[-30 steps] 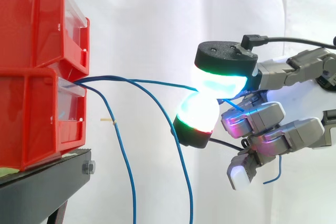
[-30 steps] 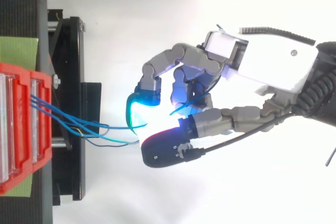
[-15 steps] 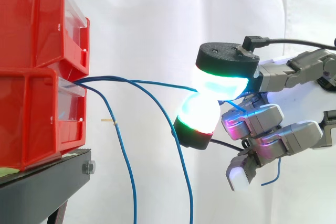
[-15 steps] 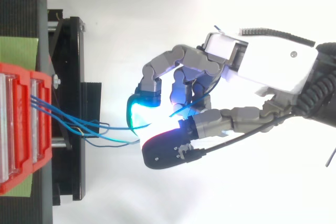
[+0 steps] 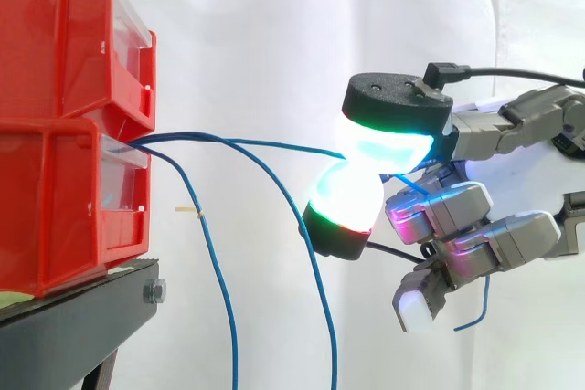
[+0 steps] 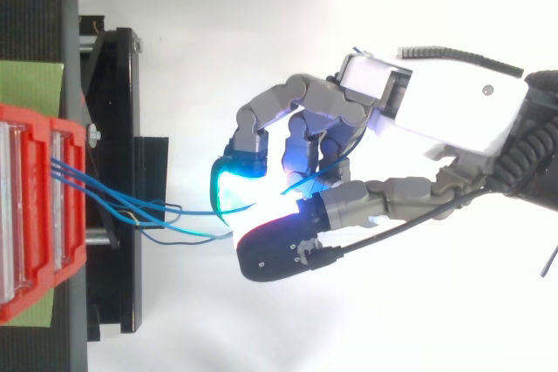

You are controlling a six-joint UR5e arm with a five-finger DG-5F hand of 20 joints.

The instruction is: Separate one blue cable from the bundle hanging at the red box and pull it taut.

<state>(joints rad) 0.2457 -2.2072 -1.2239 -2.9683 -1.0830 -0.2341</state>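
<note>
No writing, label, number or sign can be read in either view.

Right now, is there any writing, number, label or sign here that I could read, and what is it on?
No text can be read in either view.
The red bins show no print, and their clear front panels look blank.
The robot hand and the blue cable it pinches carry no legible marks.
The small tan tag on a hanging cable is too small to read.
</note>
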